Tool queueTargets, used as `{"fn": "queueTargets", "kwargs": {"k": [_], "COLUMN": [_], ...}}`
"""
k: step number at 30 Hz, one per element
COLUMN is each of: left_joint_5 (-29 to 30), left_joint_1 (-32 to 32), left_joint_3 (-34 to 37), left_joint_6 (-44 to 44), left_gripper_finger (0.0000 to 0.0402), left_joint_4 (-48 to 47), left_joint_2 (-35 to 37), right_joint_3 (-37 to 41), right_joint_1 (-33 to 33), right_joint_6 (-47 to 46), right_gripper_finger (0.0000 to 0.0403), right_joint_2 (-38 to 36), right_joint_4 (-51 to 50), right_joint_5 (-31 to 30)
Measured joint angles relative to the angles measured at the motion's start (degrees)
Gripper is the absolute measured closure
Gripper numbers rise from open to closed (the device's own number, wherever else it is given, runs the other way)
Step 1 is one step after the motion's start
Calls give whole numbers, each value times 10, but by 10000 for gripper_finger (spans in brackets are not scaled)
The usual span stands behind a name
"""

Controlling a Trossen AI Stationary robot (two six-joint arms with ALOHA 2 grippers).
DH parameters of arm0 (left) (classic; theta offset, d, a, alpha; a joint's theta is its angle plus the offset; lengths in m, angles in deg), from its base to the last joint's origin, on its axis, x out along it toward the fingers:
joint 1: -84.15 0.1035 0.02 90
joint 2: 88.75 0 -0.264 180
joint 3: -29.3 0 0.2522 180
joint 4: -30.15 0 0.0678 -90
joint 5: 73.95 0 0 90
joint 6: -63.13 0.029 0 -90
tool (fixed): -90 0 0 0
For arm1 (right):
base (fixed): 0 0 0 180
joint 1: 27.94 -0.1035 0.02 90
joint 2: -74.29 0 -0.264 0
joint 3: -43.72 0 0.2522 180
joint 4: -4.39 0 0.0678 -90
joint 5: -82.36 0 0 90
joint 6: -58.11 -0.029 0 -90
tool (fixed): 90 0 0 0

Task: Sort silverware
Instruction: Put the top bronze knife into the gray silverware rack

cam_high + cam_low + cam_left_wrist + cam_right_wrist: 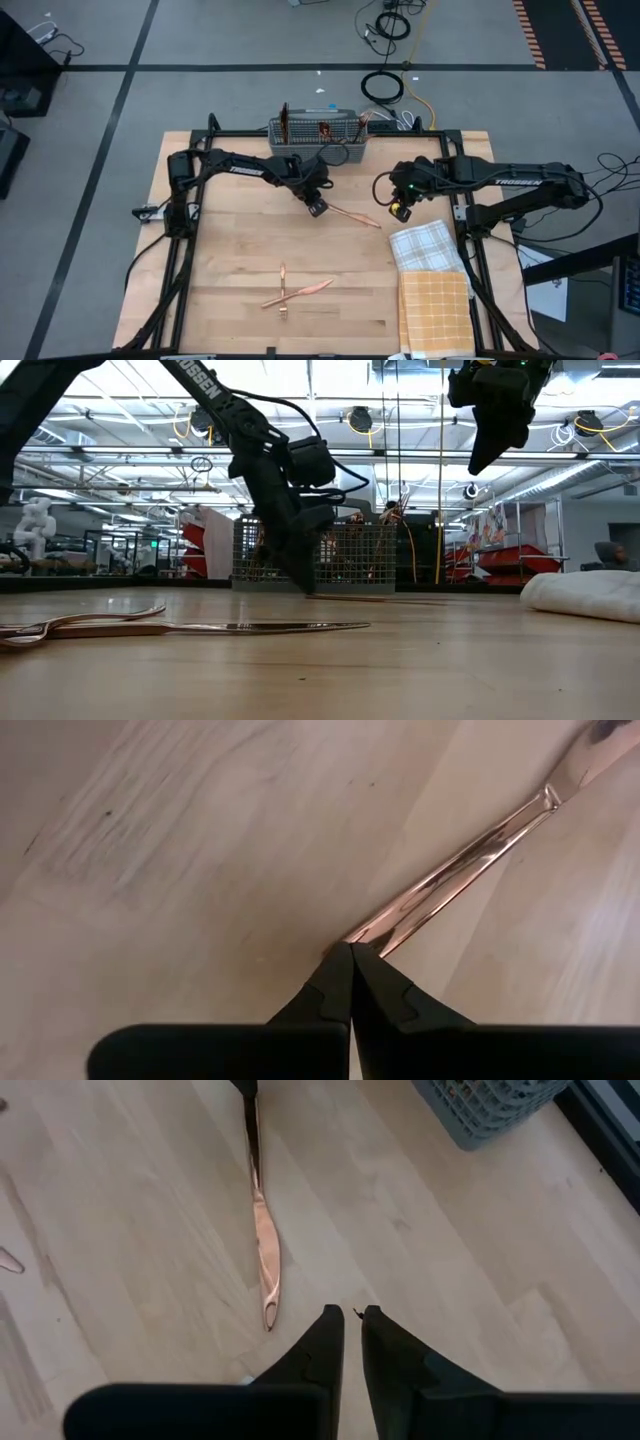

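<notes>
Left gripper [318, 208] is down at the wooden table [230, 250], just in front of the grey mesh caddy [315, 139] at the far edge. Its black fingers [335, 988] are pinched together on the handle tip of a thin copper-coloured knife [355, 215], which lies flat on the wood with its blade toward the right edge. An end grip probably lets the knife be tilted upright for dropping into the caddy, where other copper pieces [285, 124] stand.

Right gripper [401, 210] hangs above the table near the white checked cloth [425, 246], fingers nearly together, empty; likely waiting clear of the left arm.

A crossed copper fork and knife [292, 291] wait near the front edge, beside the folded orange checked cloth [434, 312].
</notes>
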Motion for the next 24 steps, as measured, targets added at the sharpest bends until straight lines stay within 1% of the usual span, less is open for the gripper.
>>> {"fn": "queueTargets", "kwargs": {"k": [3,5,8,12,14,17,20,22,24], "left_joint_5": [4,5,7,8,8,7,7,4,0], "left_joint_1": [0,-1,-2,-2,-2,-2,-3,-3,-4], "left_joint_3": [0,0,0,10,23,46,57,59,60], "left_joint_6": [0,0,0,-1,-10,-26,-31,-38,-45], "left_gripper_finger": [401,401,401,401,401,401,401,401,401], "left_joint_4": [-11,-13,-14,-12,-9,9,24,30,41], "left_joint_2": [0,0,0,0,1,3,5,5,4], "right_joint_3": [1,11,43,104,134,174,201,211,220], "right_joint_1": [0,0,0,0,0,0,0,0,-4], "right_joint_6": [-3,1,17,6,-39,-133,-241,-310,-356], "right_gripper_finger": [365,352,315,252,226,202,191,189,189], "right_joint_2": [3,5,14,33,46,59,67,71,71], "right_joint_4": [0,7,28,104,154,248,314,335,344], "right_joint_5": [0,1,19,42,48,59,63,62,59]}}
